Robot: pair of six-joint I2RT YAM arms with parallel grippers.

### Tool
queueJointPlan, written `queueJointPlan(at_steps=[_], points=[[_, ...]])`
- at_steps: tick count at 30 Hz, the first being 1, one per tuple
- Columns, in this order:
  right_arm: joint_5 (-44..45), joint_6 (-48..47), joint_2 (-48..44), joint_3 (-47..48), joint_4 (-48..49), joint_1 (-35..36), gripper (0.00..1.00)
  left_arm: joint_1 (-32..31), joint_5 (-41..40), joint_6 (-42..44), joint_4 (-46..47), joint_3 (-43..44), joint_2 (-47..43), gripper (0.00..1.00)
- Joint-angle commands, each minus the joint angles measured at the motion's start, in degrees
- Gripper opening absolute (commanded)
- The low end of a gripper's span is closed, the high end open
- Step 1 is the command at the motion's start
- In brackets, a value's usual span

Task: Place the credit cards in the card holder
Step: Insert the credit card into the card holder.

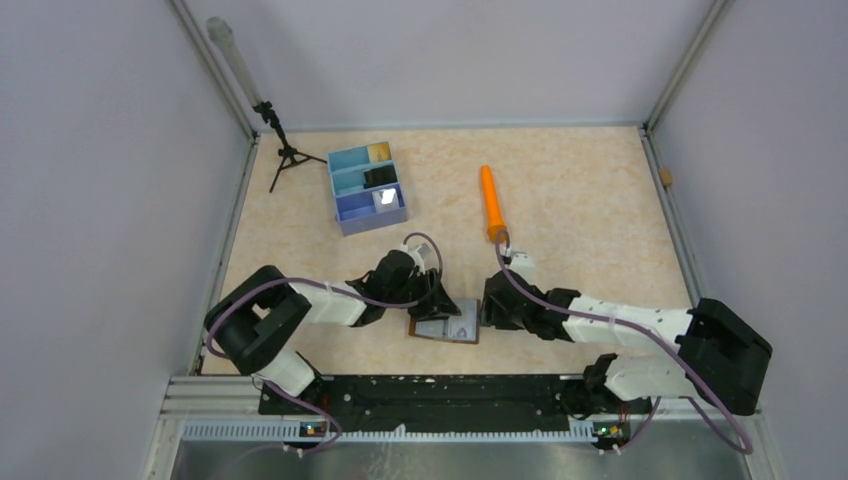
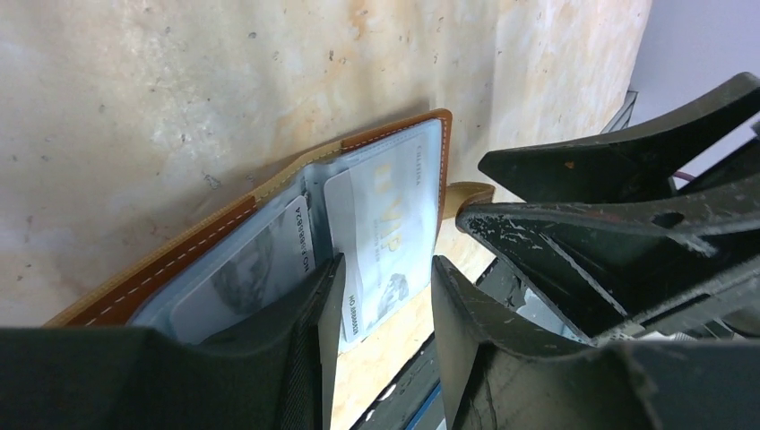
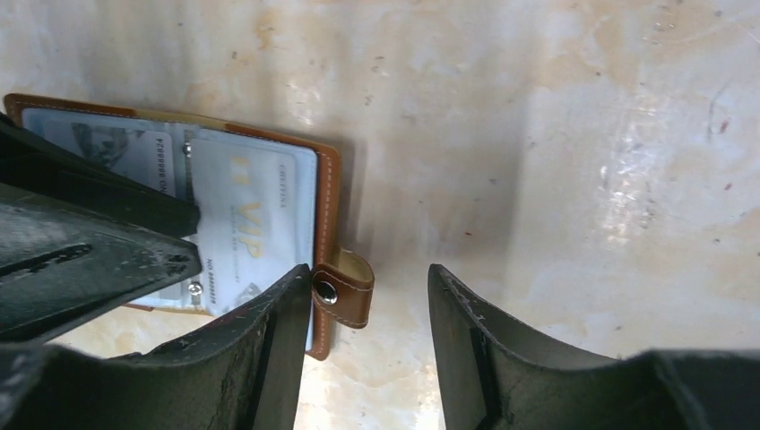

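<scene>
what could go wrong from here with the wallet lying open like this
1. The right gripper has its jaws open right beside the snap tab; pulling back could snag it and drag the card holder.
2. The left gripper seems to pin the open card holder; if it lifts, the cover may fold shut while cards wait in the blue tray.
3. The VIP card may not be fully seated; I cannot tell.

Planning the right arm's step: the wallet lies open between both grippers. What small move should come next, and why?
Probably close the right gripper on the card holder's snap tab or edge, to hold it. Its jaws stand open and empty beside the snap tab, a VIP card sits inside, and more credit cards wait in the blue tray.
</scene>
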Motion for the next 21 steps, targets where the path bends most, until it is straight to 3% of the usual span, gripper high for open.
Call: queueJointPlan(at_steps=[1,5,13,21], points=[[-3.1,-0.8,-2.9,-2.5,2.9,-2.1,0.49,-0.2,0.5,-0.9,5.0,-0.2,0.7,0.45],[-4.8,-1.0,-1.6,-3.3,4.4,-2.8,0.47,-0.3,1.0,-1.5,6.6,-0.3,1.8,0.44],[-7.1,-1.0,0.7,-4.2,8.2,-2.9,0.29,-0.8,2.2,-1.6,7.9,0.4,4.0,0.44],[-7.1,-0.8,1.0,-4.6,9.2,-2.9,0.18,-2.6,2.8,-2.5,10.5,1.7,5.6,0.44]])
